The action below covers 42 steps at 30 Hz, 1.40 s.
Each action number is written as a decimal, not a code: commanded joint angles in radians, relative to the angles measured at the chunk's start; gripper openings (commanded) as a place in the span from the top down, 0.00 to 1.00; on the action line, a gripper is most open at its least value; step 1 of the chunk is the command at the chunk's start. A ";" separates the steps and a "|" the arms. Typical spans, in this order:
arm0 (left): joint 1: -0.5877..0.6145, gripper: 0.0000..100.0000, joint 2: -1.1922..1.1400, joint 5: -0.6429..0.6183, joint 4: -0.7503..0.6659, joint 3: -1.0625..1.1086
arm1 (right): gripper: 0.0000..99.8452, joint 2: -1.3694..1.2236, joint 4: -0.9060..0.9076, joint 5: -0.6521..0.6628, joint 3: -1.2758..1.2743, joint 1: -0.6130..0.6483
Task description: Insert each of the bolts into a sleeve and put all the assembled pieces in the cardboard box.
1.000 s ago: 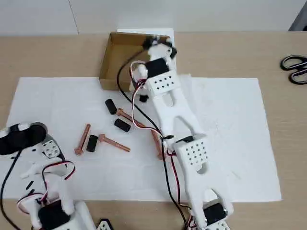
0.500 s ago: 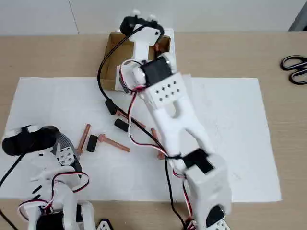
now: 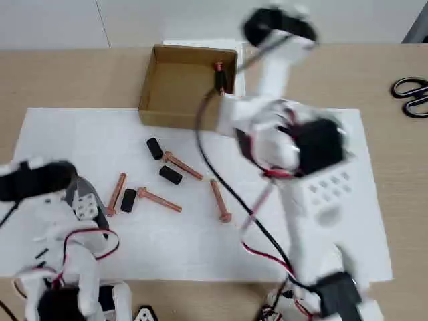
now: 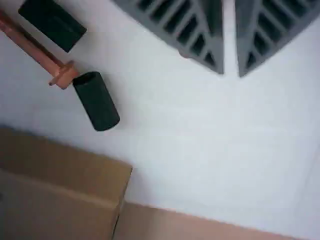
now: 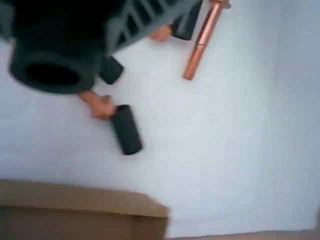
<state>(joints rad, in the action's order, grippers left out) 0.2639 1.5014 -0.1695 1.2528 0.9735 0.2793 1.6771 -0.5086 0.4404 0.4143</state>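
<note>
Bench [image 3: 67, 73]: pale wood, carries everything.

Paper sheet [image 3: 80, 134]: white, spread on the bench; every loose part lies on it.

Right arm [image 3: 314, 147]: mine, reared high over the sheet's right half, well apart from the loose parts.

Left arm [image 3: 40, 182]: mine, low at the sheet's near left corner.

Cardboard box [image 3: 177, 118]: open-topped, at the sheet's far edge. One assembled piece [image 3: 219, 77] lies against its right wall.

Right pincer [image 5: 147, 22]: clenched on a sleeve.

Left pincer [image 4: 230, 71]: clenched to a thin slit, grasping nothing, over bare sheet.

Bolts, four loose: far bolt [image 3: 183, 166], left bolt [image 3: 119, 194], middle bolt [image 3: 159, 199], right bolt [image 3: 221, 200].
- Handling: I judge the step in hand to be pairing the next bolt with a sleeve. The far bolt suits best, since its head lies just beside the far sleeve [image 3: 154, 148].
- I would pinch the sleeve across its middle with both bore ends free and grip the bolt near its head.
- Then line shank with bore and push until the head seats. A skewed shank would likely jam or roll the sleeve away.
- Look: copper-pink, a slim shank and a wider flanged head.

Sleeves, four counted: the far sleeve, mid sleeve [image 3: 170, 175], near sleeve [image 3: 128, 200], and the one in my right pincer.
- Look: short matt black cylinders, the loose ones lying on their sides, probably quick to roll
</note>
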 commanded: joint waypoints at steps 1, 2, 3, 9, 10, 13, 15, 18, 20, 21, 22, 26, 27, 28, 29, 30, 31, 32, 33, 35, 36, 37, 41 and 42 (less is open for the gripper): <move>-0.032 0.99 -0.213 0.002 -0.008 -0.145 | 0.99 0.205 -0.039 0.006 -0.176 -0.077; -0.060 0.99 -0.270 0.002 0.011 -0.191 | 0.99 0.255 -0.067 0.006 -0.247 -0.099; -0.095 0.99 -0.322 0.002 0.040 -0.239 | 0.99 0.309 -0.097 0.006 -0.318 -0.119; -0.384 0.99 -0.629 0.087 0.229 -0.498 | 0.99 0.727 -0.303 0.006 -0.767 -0.182; -0.417 0.99 -0.675 0.132 0.245 -0.526 | 0.99 0.803 -0.341 0.008 -0.852 -0.196; -0.489 0.99 -0.799 0.293 0.269 -0.601 | 0.99 1.036 -0.435 0.028 -1.115 -0.257; -0.523 0.99 -0.875 0.411 0.273 -0.631 | 0.99 1.194 -0.486 0.118 -1.281 -0.312; -0.531 0.99 -0.968 0.534 0.275 -0.645 | 1.00 1.452 -0.549 0.264 -1.493 -0.438; -0.520 0.99 -1.010 0.591 0.308 -0.641 | 1.00 1.564 -0.585 0.328 -1.593 -0.541; -0.522 0.99 -1.019 0.621 0.319 -0.644 | 1.00 1.543 -0.595 0.353 -1.608 -0.595; -0.522 0.99 -1.020 0.658 0.322 -0.644 | 1.00 1.514 -0.599 0.367 -1.610 -0.647; -0.545 0.99 -1.026 0.908 0.333 -0.654 | 1.00 1.488 -0.642 0.376 -1.633 -0.774; -0.551 0.99 -1.026 0.988 0.351 -0.653 | 1.00 1.500 -0.653 0.377 -1.646 -0.786; -0.562 0.99 -1.025 1.071 0.367 -0.653 | 1.00 1.517 -0.654 0.377 -1.659 -0.799; -0.582 0.99 -1.026 1.154 0.371 -0.653 | 1.00 1.534 -0.656 0.377 -1.676 -0.806; -0.605 0.99 -1.028 1.234 0.371 -0.653 | 1.00 1.538 -0.656 0.377 -1.688 -0.808; -0.635 0.99 -1.028 1.307 0.371 -0.651 | 1.00 1.538 -0.656 0.377 -1.700 -0.809; -0.664 0.99 -1.028 1.366 0.371 -0.651 | 1.00 1.537 -0.654 0.377 -1.709 -0.811; -0.690 0.99 -1.028 1.415 0.371 -0.651 | 1.00 1.537 -0.650 0.376 -1.717 -0.811; -0.726 0.99 -1.030 1.481 0.353 -0.650 | 1.00 1.535 -0.651 0.374 -1.729 -0.811; -0.730 0.99 -1.030 1.493 0.322 -0.650 | 1.00 1.535 -0.653 0.373 -1.731 -0.812; -0.729 0.99 -1.031 1.494 0.279 -0.650 | 1.00 1.535 -0.653 0.373 -1.731 -0.817; -0.689 0.99 -1.040 1.494 0.098 -0.648 | 1.00 1.535 -0.667 0.371 -1.732 -0.903; -0.683 0.99 -1.059 1.494 0.077 -0.648 | 1.00 1.535 -0.673 0.371 -1.732 -0.932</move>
<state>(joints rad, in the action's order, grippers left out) -0.4342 0.4611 1.2743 1.4308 0.3598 1.8013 1.0388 -0.1373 -1.2981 -0.4526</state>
